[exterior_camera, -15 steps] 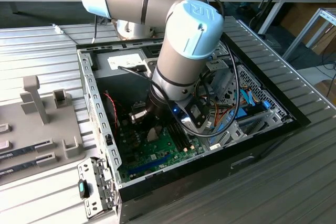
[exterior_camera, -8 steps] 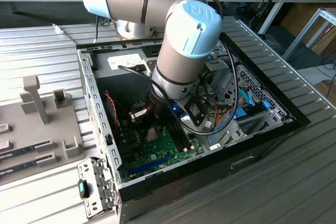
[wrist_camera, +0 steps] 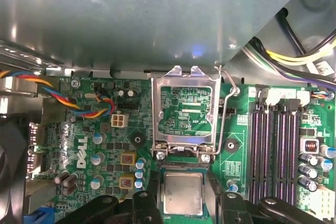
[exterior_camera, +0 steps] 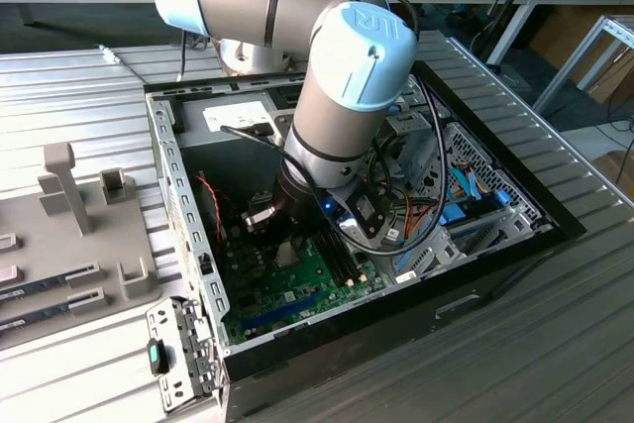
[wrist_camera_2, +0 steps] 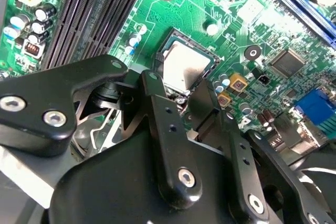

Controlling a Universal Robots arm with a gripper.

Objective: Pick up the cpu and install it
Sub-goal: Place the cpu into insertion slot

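- Silver-grey cpu (wrist_camera: 182, 193): partly cut off in the first wrist view.
- gripper (wrist_camera: 184, 187): fingers apart, flanking the cpu; contact unclear.
- Count: one cpu, four memory slots (wrist_camera: 275, 145).

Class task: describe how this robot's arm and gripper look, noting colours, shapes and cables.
The arm is made of thick silver-grey cylinders with rounded pale blue caps at the joints. Black cables loop beside its wrist. The gripper is black, built of angular linked bars fastened with silver screws.
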